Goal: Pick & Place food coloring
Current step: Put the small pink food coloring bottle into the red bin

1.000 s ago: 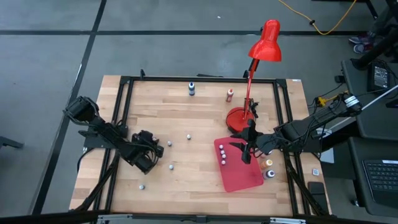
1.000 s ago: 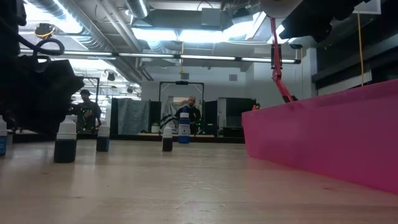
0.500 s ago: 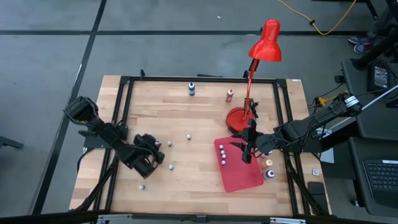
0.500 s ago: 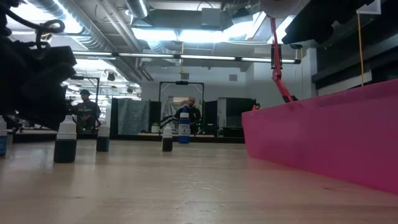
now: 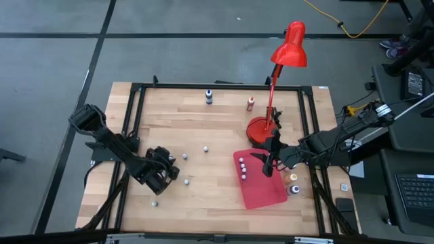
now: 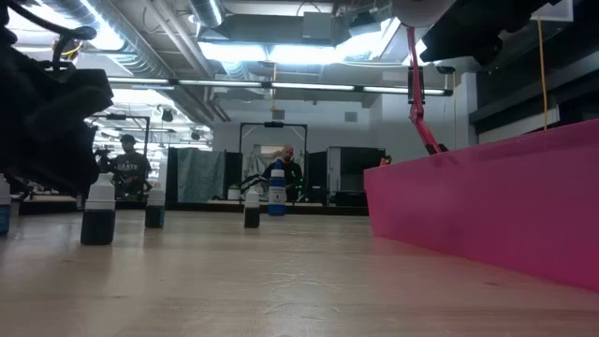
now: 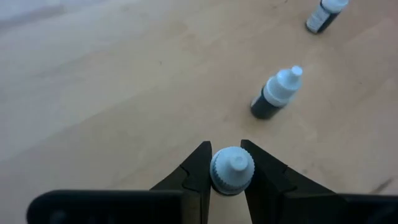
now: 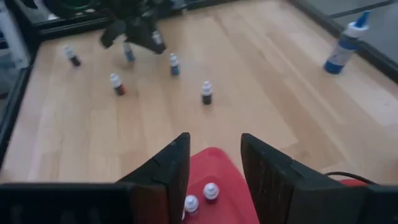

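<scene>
Two dark, jointed arms are seen, built of boxy black segments with black cables looped along them. Each ends in a gripper, the left gripper (image 7: pixel 227 180) and the right gripper (image 8: pixel 214 168), formed of two matte black, wedge-shaped fingers.

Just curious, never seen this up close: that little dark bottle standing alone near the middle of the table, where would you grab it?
Grip the dark bottle across its straight round body, just under the pale cap, coming down from above. It stands upright, apart from the others, and the cap tapers to a tip that would probably slip.
</scene>
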